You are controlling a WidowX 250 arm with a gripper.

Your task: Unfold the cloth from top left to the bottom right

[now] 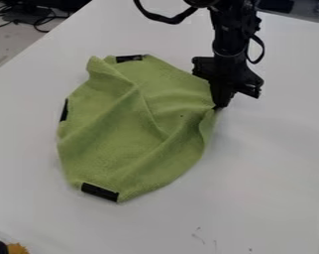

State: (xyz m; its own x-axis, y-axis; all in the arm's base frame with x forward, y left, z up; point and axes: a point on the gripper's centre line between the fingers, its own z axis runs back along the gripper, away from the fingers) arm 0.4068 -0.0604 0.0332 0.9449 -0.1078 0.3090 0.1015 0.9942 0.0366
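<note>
Well inside table edges (48, 38), green cloth (112, 141)

Robot Arm: Pose and Claw Condition

One black arm (230, 37) is noted, entering from the top edge, right of centre. The forearm is held nearly upright, and its lower end is directed downward. A dark cable (163, 19) is seen curving out at the upper left; another loop (261, 49) is carried along the right side. The claw (220, 106) is suspended below the wrist, its broad housing spread to both sides and tilted lower at the right. The fingers are pointed down and drawn close together at their tips.
</note>
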